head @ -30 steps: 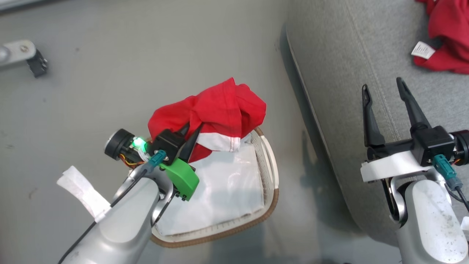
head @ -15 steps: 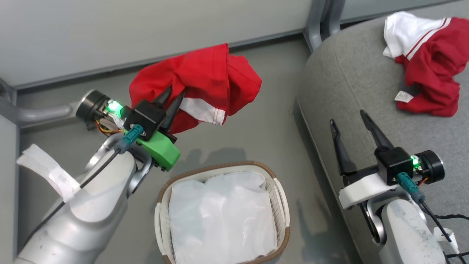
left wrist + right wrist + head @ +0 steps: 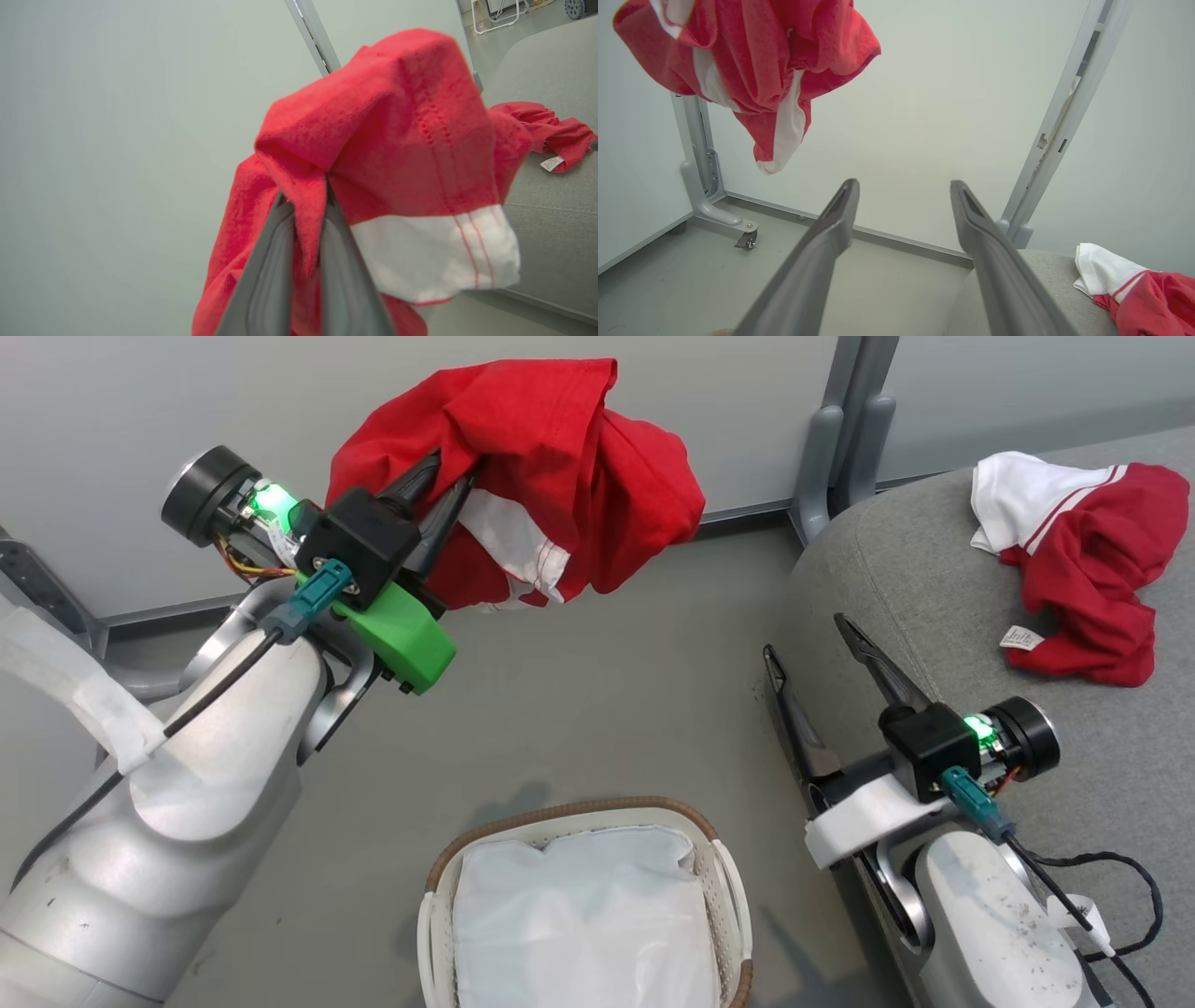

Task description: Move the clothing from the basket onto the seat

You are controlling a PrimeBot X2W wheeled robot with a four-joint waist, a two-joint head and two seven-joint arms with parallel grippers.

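Upholstery in grey covers the seat (image 3: 896, 579), which lies beside and to the right of the right gripper (image 3: 805, 637). The left arm (image 3: 215, 737) slants steeply upward from the lower left of the head view and carries the left gripper (image 3: 439, 490) high above the floor (image 3: 579, 709). The right arm (image 3: 980, 924) sits lower, with its fingers pointing forward along the seat's edge.

One red garment (image 3: 560, 457) bunches over the left gripper's tips, its white panel hanging just below them. The left gripper's fingers are pressed together on a fold of this cloth. The second garment (image 3: 1092, 588) lies crumpled on the seat, well beyond the right gripper.

The basket (image 3: 719, 859) stands on the floor below and between both grippers, and its white liner (image 3: 579, 915) is bare. The right gripper's fingers are spread wide around nothing. A small care label (image 3: 1020, 637) is attached to the edge of the second garment.
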